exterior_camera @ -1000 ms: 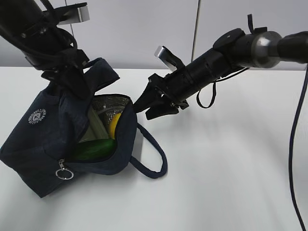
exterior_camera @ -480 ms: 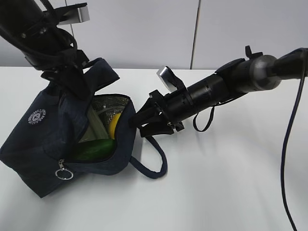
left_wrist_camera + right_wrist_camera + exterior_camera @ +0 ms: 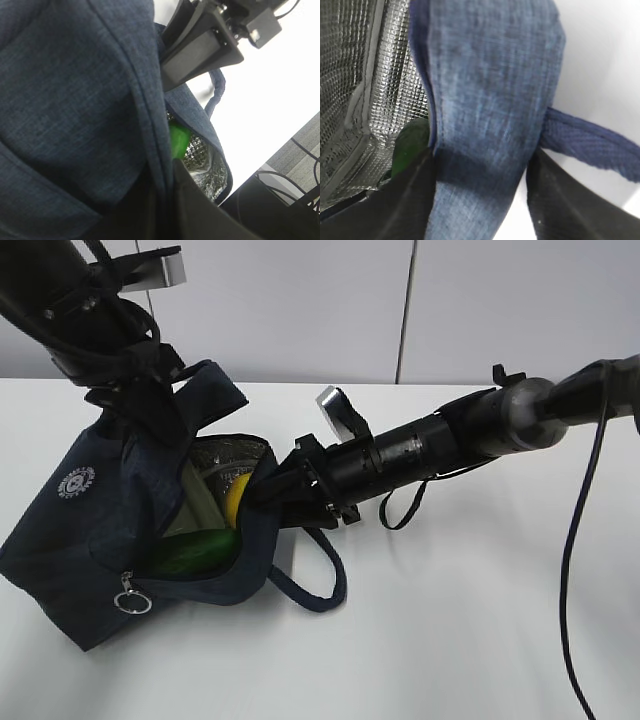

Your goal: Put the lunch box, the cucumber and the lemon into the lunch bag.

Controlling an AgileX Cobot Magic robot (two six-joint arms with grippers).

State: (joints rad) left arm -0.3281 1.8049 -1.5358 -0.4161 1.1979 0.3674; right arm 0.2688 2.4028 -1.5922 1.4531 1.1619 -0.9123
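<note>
The navy lunch bag (image 3: 90, 530) lies tilted on the white table, its mouth open to the right. Inside show the yellow lemon (image 3: 238, 495), the green cucumber (image 3: 195, 550) and a pale edge of the lunch box (image 3: 198, 502). My left gripper (image 3: 160, 405) is shut on the bag's upper rim and holds it up; in the left wrist view (image 3: 167, 200) the fabric (image 3: 75, 100) is pinched, with the cucumber (image 3: 177, 140) beyond. My right gripper (image 3: 270, 490) is open and straddles the bag's front wall (image 3: 490, 100). One finger is inside by the cucumber (image 3: 410, 145), the other outside.
A loop handle (image 3: 320, 580) lies on the table beside the bag and shows in the right wrist view (image 3: 590, 142). The silver ring pull (image 3: 132, 597) hangs at the bag's front corner. Silver lining (image 3: 350, 75) shows inside. A cable (image 3: 580, 540) hangs at the right.
My right gripper has moved down and left, from above the table to the bag's mouth, and now has its fingers around the front wall. The left gripper and the bag have stayed put.
</note>
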